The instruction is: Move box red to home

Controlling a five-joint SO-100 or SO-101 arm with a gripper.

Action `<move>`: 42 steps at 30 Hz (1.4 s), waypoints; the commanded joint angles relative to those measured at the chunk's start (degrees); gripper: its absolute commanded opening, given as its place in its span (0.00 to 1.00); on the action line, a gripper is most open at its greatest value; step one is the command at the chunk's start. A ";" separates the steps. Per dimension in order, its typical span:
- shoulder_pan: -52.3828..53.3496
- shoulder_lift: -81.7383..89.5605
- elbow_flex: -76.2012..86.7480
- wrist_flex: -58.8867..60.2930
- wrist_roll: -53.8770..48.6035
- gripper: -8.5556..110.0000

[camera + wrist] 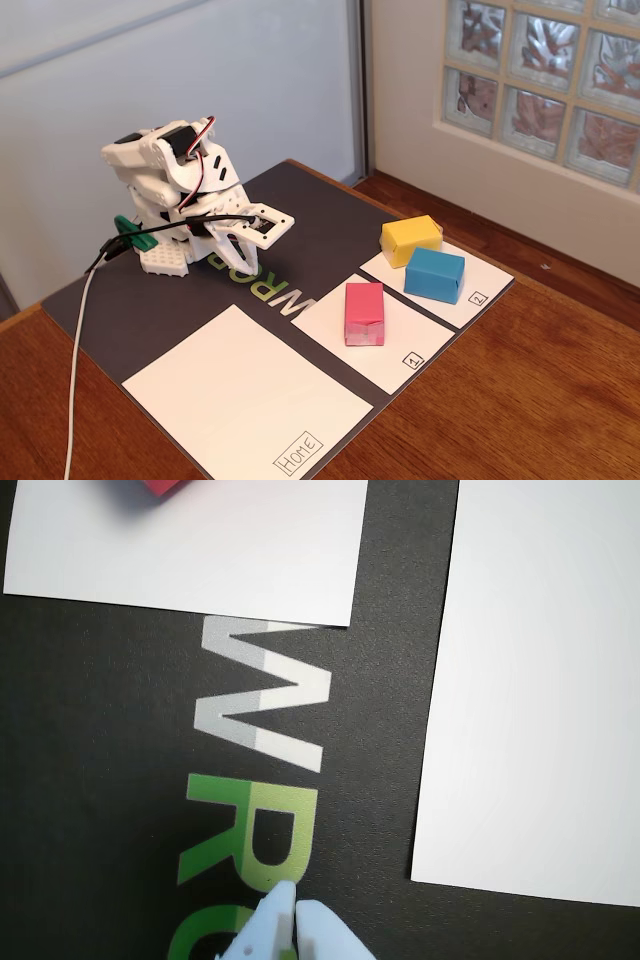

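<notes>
Presently, in the fixed view, a wooden table (560, 390) carries a dark mat (120, 320) printed with grey and green lettering. On the mat lies home (240, 400), the largest white sheet, with a boxed handwritten "Home" label (299, 455) at its near corner; nothing rests on it. To its right in this view is a smaller white sheet marked "1" (395, 365), and beyond that another marked "2" (490, 275).

The white arm (170, 190) sits folded low at the mat's far left edge, with a white cable (78, 380) running down toward the table's front edge. The gripper (255, 228) points out over the mat lettering, well apart from all three boxes.

The box red (364, 313) rests on the sheet marked "1", near that sheet's left part in the fixed view, clear of home. A yellow box (411, 240) and a blue box (435, 275) stand on the sheet marked "2", just beside each other; whether they touch cannot be told.

In the wrist view the gripper (290, 920) enters from the bottom edge, its pale fingertips pressed together with only a hairline seam between them and nothing held. It hangs over the green lettering (250, 850). The box red (165, 486) shows only as a blurred red patch at the top edge, on the sheet marked "1" (200, 560); home (540, 700) fills the right side.
</notes>
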 commanded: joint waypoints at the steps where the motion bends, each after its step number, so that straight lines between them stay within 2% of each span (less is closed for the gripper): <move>1: -0.44 3.08 2.90 0.70 -0.26 0.07; 19: 0.44 3.08 2.90 -0.35 0.62 0.07; 25: -7.73 2.02 -1.76 -6.77 4.48 0.07; 32: -9.84 -35.60 -25.58 -16.96 1.23 0.07; 37: -10.99 -54.58 -45.97 -17.23 1.32 0.07; 42: -12.39 -70.93 -65.65 -16.44 5.89 0.07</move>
